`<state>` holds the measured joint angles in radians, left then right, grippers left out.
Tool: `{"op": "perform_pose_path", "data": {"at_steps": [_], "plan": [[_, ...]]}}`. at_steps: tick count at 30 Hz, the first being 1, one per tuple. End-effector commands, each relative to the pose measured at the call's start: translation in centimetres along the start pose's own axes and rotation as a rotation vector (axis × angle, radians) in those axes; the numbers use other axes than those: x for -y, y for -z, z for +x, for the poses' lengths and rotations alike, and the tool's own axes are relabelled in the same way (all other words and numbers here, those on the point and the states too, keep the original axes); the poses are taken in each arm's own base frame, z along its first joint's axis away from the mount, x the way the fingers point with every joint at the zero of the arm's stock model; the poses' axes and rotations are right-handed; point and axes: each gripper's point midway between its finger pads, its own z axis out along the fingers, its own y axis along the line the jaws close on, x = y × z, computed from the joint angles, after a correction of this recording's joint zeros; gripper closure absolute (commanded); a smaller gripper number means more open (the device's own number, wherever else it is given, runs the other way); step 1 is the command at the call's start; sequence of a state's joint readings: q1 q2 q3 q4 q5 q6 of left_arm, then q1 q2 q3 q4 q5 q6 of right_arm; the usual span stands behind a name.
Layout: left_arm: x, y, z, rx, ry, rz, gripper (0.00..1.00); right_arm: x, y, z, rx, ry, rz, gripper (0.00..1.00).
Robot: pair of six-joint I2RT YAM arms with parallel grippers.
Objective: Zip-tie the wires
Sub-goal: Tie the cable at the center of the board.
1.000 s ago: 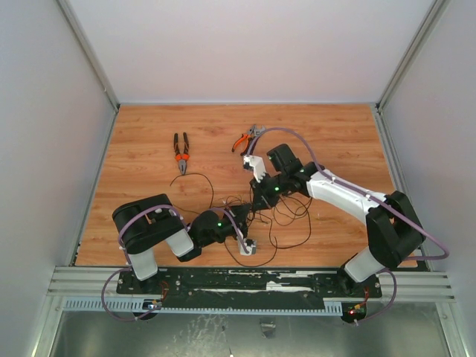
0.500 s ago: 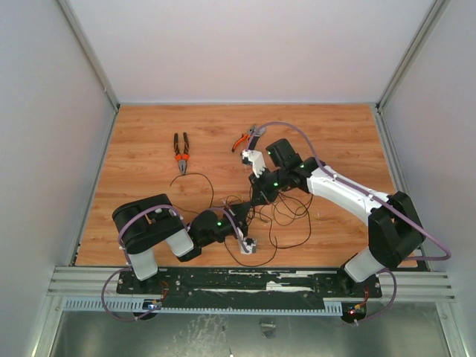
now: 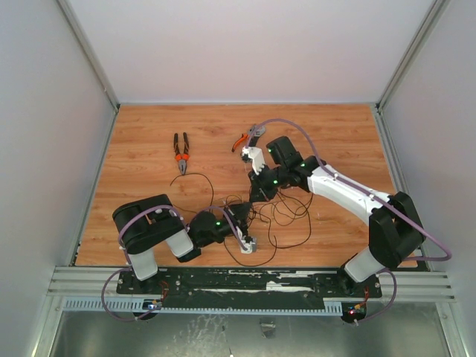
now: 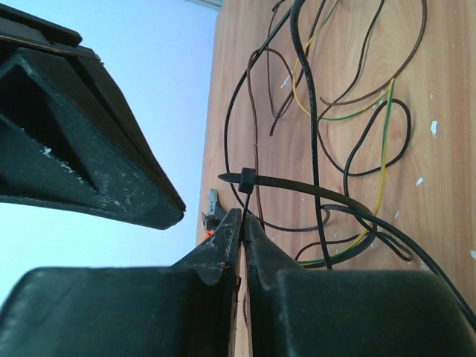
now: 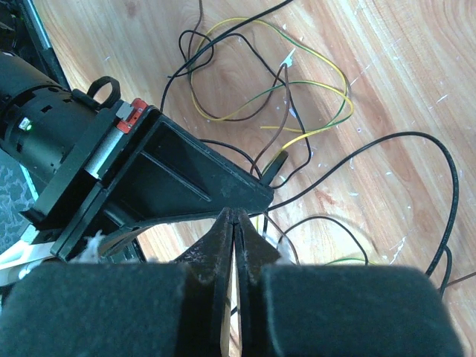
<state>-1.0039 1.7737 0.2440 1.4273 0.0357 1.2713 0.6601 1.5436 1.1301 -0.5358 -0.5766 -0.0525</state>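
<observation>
left hand (image 4: 242,217): we saw it nearly pressed together, pinching the zip tie (image 4: 246,179) tail.
right hand (image 5: 233,213): pressed together, 1 o'clock of the left.
zip tie: head sat 12 o'clock of those tips, strip crossed wires (image 3: 282,216) on the tabletop (image 3: 149,134).

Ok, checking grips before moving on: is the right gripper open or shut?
Shut. In its wrist view the right gripper shows fingertips meeting with no gap; whether they pinch anything, cannot tell.

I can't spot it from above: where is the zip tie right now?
In the left wrist view, the zip tie curves among the wires, with its head right in front of the left gripper.
</observation>
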Motion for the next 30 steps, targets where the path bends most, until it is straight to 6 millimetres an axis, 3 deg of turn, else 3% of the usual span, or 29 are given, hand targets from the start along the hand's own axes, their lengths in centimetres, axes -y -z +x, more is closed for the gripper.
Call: {"op": "perform_pose_path", "data": {"at_steps": [1, 3, 9, 18, 26, 30], "plan": [[-1.2, 0.2, -0.9, 0.036, 0.033, -0.065, 0.94, 0.1, 0.4, -0.6, 0.036, 0.007, 0.008, 1.0], [-1.2, 0.2, -0.9, 0.038, 0.033, -0.064, 0.95, 0.3, 0.8, -0.8, 0.05, -0.002, 0.014, 1.0], [-1.0, 0.4, -0.9, 0.039, 0.042, -0.069, 0.99, 0.4, 1.5, 0.1, 0.056, -0.024, 0.026, 0.71], [-0.9, 0.5, -0.9, 0.038, 0.048, -0.068, 1.0, -0.2, 3.9, -0.2, 0.285, 0.022, -0.039, 0.45], [-1.0, 0.5, -1.0, 0.043, 0.067, -0.072, 1.0, -1.4, 4.9, -0.8, 0.529, 0.225, -0.045, 0.41], [-1.1, 0.5, -1.0, 0.047, 0.073, -0.076, 1.0, -1.5, 5.0, 0.1, 0.595, 0.3, -0.028, 0.41]]}}
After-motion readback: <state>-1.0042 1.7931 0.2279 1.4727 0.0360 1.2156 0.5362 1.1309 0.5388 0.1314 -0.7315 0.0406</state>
